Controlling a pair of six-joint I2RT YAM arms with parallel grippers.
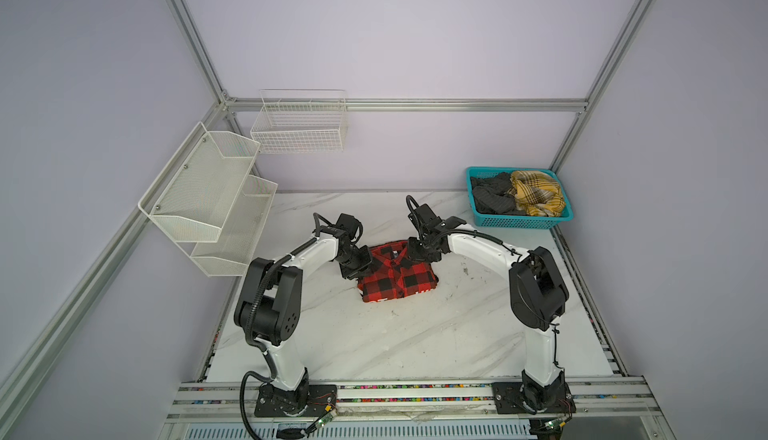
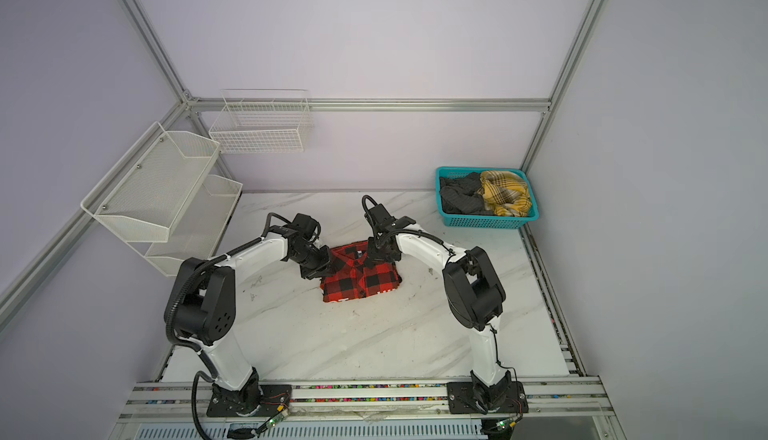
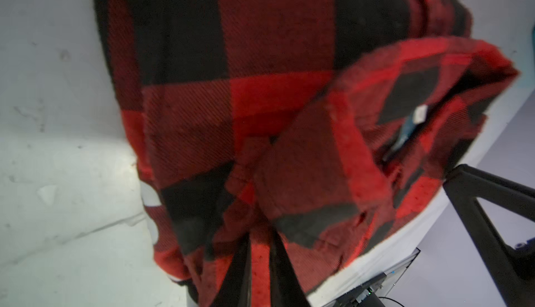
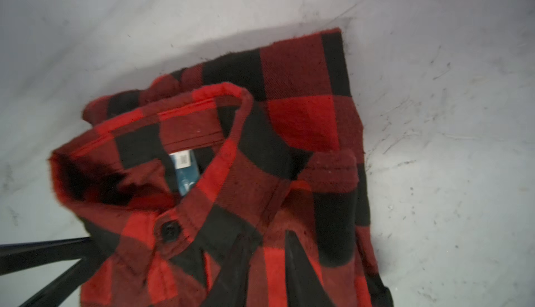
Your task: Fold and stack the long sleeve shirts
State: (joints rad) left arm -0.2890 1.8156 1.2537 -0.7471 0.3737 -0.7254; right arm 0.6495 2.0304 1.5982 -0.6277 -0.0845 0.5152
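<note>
The red-and-black long sleeve shirt [image 1: 401,278] [image 2: 361,280] lies folded mid-table with its collar [image 4: 202,134] toward the back wall. My left gripper [image 1: 360,268] [image 3: 262,241] is down on its left shoulder, fingers nearly together with bunched cloth pinched between them. At the right shoulder beside the collar, my right gripper [image 1: 419,253] [image 4: 266,239] rests on the cloth. Its fingers stand slightly apart, and whether they pinch it is unclear. A yellow plaid shirt [image 1: 536,197] and a dark grey one [image 1: 494,199] sit crumpled in the teal basket [image 1: 519,223].
The teal basket stands at the table's back right corner. White mesh shelves [image 1: 208,193] and a wire basket [image 1: 299,126] hang on the left and back walls. The marble table [image 1: 415,342] runs forward to the rail carrying both arm bases.
</note>
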